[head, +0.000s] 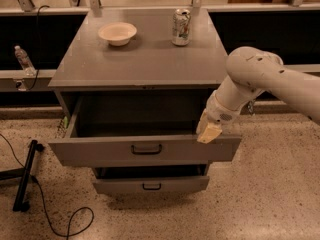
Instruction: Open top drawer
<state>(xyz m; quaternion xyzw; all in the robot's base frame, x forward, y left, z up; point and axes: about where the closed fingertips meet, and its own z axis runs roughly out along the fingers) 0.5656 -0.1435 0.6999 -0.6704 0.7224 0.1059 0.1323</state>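
The top drawer (100, 151) is a wide grey metal drawer with a small black centre handle (146, 148). It stands pulled far out of the grey cabinet (140, 64), and its deep box shows empty. My gripper (209, 132) sits at the right end of the drawer's front rim, hanging over its top edge, at the end of my white arm (260, 79) that reaches in from the right.
A white bowl (117, 33) and a drink can (181, 27) stand on the cabinet top. A lower drawer front (150, 185) shows under the open one. A black stand (25, 176) and cable lie on the floor at left. A bottle (23, 59) stands far left.
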